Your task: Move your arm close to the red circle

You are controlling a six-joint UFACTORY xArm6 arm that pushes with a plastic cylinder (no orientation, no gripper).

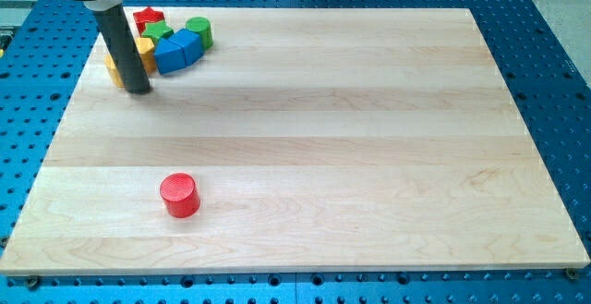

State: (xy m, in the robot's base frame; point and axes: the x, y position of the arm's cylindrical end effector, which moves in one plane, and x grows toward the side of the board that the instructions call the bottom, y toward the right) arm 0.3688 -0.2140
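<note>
The worktop [369, 110] is a pale wooden board filling most of the frame, bare across its whole middle and right side, with a blue perforated base showing round its edges. The arm carries no gripper at all, only a straight dark rod, so there is nothing to be spread or pinched; my tip [138, 91] rests on the board in the upper left of the frame, just at the lower left edge of a huddle of blocks. That huddle holds a yellow block [114, 67] half hidden behind the rod, an orange block [146, 51], two blue blocks [179, 52], a green star [159, 33], a red star-like block [147, 18] and a green cylinder [199, 31]. The red circle [179, 195] stands alone in the lower left of the frame, well apart from the tip and not far from the bottom edge of the board. The path between them looks entirely open, so I judge the clean move to be a straight slide down the frame and slightly to the right, drawing away from the huddle rather than through it. Slowing early and stopping just beside the red circle should avoid nudging it toward the near edge.
</note>
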